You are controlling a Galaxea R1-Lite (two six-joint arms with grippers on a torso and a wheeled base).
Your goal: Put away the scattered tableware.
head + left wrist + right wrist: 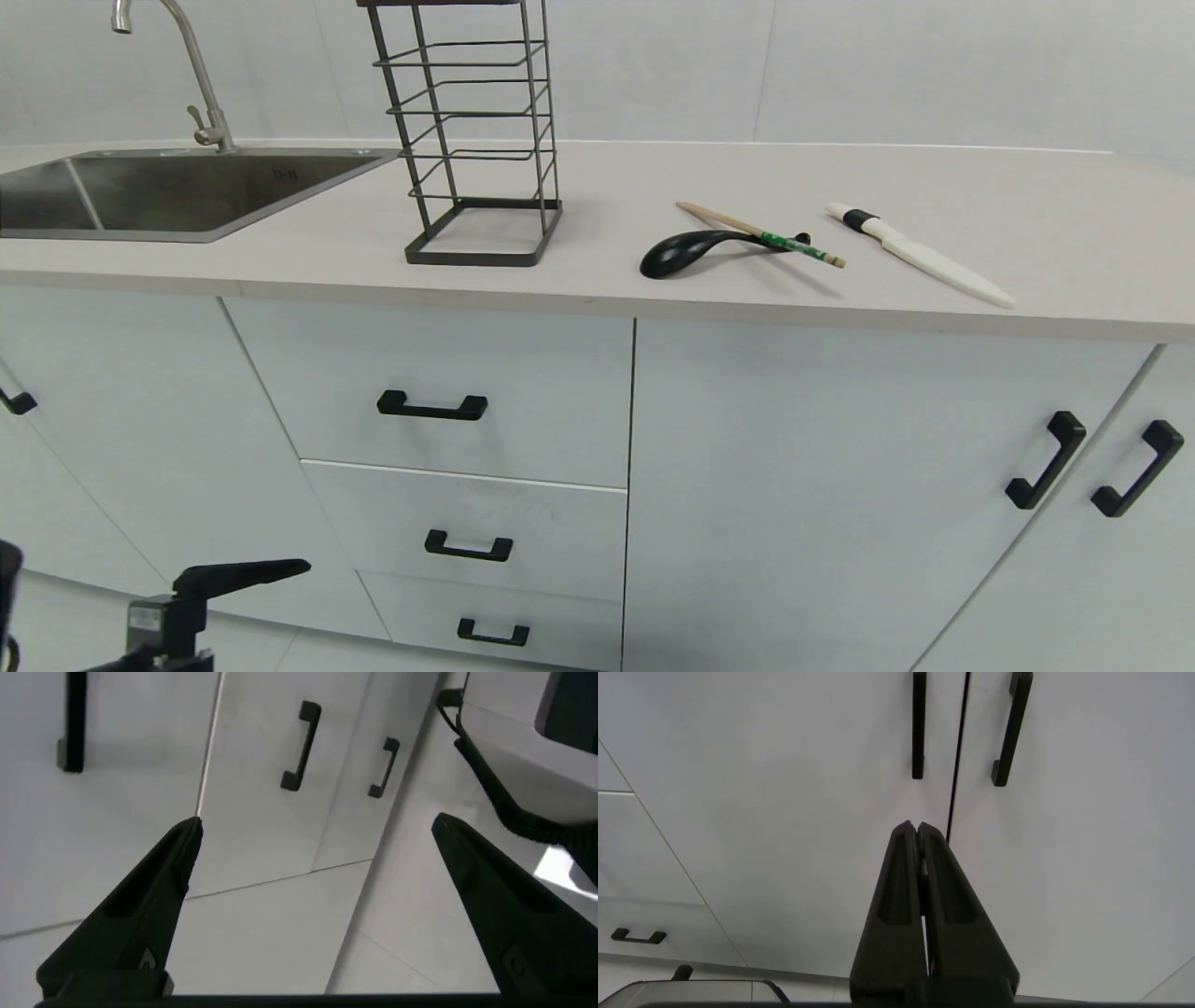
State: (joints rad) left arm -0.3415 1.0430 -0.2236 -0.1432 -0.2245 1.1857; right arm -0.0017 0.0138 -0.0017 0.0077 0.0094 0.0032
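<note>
Lying beside the wire rack point(471, 259): black spoon point(674, 254), chopsticks point(762, 234), white knife point(920, 254).

The left gripper point(318, 821) hung low with its jaws spread wide apart, while the right gripper point(918, 829) was pressed fully closed.

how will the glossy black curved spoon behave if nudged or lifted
The glossy black curved spoon looks rigid and probably light. Its rounded bowl may let it rock or slide. The wooden chopstick crossing its handle would likely shift too.
</note>
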